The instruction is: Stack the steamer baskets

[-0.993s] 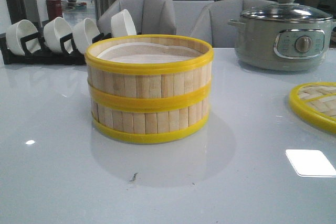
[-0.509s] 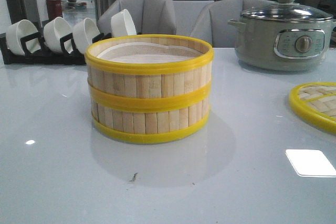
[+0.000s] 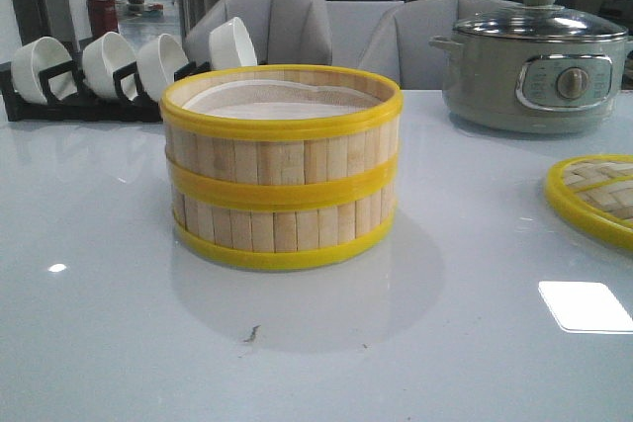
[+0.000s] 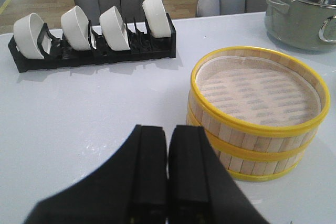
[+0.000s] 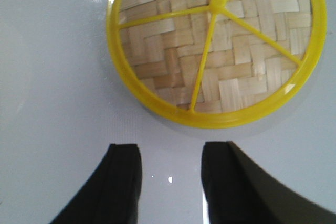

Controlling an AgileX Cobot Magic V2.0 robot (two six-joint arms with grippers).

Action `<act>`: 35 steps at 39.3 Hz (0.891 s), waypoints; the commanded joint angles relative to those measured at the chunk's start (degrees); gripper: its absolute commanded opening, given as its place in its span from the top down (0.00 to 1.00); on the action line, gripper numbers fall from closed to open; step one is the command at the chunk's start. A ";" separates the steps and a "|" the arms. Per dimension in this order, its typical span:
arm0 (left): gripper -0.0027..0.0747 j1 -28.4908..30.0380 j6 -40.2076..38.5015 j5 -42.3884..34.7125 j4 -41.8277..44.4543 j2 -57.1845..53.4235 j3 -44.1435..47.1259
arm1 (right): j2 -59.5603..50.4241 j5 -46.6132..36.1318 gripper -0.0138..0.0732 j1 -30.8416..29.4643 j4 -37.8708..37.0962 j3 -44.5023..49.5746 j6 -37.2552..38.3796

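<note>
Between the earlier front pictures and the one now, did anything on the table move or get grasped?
Nothing visibly changed. The two steamer baskets stand stacked at the same spot, the lid lies flat at the right edge of the table, and the pot and the bowl rack stand behind as before. No arm shows in any front picture.

The shiny white table [image 3: 99,343] holds the stacked steamer baskets [image 3: 282,170] in the middle. Behind them sit a black bowl rack [image 3: 89,96] and a grey pot [image 3: 534,71]. The woven lid [image 3: 593,200] lies to their right.
</note>
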 commanded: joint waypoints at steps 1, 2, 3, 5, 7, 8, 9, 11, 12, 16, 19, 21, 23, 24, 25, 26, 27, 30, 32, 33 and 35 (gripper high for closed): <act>0.86 -0.55 -0.29 -4.54 0.16 -0.01 -1.54 | 3.87 -3.34 0.39 -1.88 -0.64 -5.84 -0.24; 0.86 -0.55 -0.29 -4.54 0.16 -0.01 -1.54 | 4.98 -3.38 0.39 -2.10 -0.64 -7.04 -0.24; 0.86 -0.55 -0.29 -4.54 0.16 -0.01 -1.54 | 6.50 -3.38 0.39 -2.31 -0.64 -8.26 -0.24; 0.86 -0.55 -0.29 -4.54 0.16 -0.01 -1.54 | 9.08 -3.38 0.39 -2.49 -0.64 -10.37 -0.24; 0.86 -0.55 -0.29 -4.54 0.16 -0.01 -1.54 | 11.50 -3.13 0.39 -2.49 -0.64 -12.45 -0.24; 0.86 -0.55 -0.29 -4.54 0.16 -0.01 -1.54 | 12.84 -2.94 0.39 -2.49 -0.64 -13.31 -0.24; 0.86 -0.55 -0.29 -4.54 0.16 -0.01 -1.54 | 13.78 -2.65 0.39 -2.49 -0.64 -14.43 -0.24; 0.86 -0.55 -0.29 -4.54 0.16 -0.01 -1.54 | 15.86 -2.12 0.39 -2.49 -0.64 -16.32 -0.24; 0.86 -0.55 -0.29 -4.51 0.16 -0.01 -1.54 | 16.98 -1.79 0.39 -2.49 -0.64 -17.35 -0.24; 0.86 -0.55 -0.29 -4.51 0.16 -0.01 -1.54 | 20.75 0.30 0.39 -2.49 -1.22 -20.91 -0.24; 0.86 -0.55 -0.29 -4.51 0.16 -0.01 -1.54 | 23.37 1.88 0.39 -2.49 -2.63 -23.34 -0.24; 0.86 -0.55 -0.29 -4.51 0.16 -0.01 -1.54 | 24.80 2.90 0.39 -2.49 -3.73 -24.63 -0.24; 0.86 -0.55 -0.29 -4.51 0.16 -0.01 -1.54 | 26.05 3.59 0.39 -2.49 -4.24 -25.65 -0.24; 0.86 -0.55 -0.29 -4.51 0.16 -0.01 -1.54 | 26.62 3.83 0.39 -2.49 -4.25 -26.14 -0.24; 0.86 -0.55 -0.29 -4.51 0.16 -0.01 -1.54 | 27.05 3.84 0.39 -2.49 -4.25 -26.37 -0.24; 0.86 -0.55 -0.29 -4.51 0.16 -0.01 -1.54 | 27.39 3.84 0.39 -2.49 -4.25 -26.74 -0.24; 0.86 -0.55 -0.29 -4.51 0.16 -0.01 -1.54 | 27.77 3.82 0.39 -2.49 -4.25 -26.91 -0.24; 0.86 -0.55 -0.29 -4.51 0.16 -0.01 -1.54 | 28.64 3.63 0.39 -2.49 -4.25 -27.62 -0.24; 0.86 -0.55 -0.29 -4.51 0.16 -0.01 -1.54 | 29.24 3.69 0.39 -2.49 -4.25 -28.22 -0.24; 0.86 -0.55 -0.29 -4.51 0.16 -0.01 -1.54 | 29.49 3.69 0.39 -2.49 -4.25 -28.44 -0.24; 0.86 -0.55 -0.29 -4.51 0.16 -0.01 -1.54 | 30.05 3.69 0.39 -2.49 -4.25 -28.93 -0.24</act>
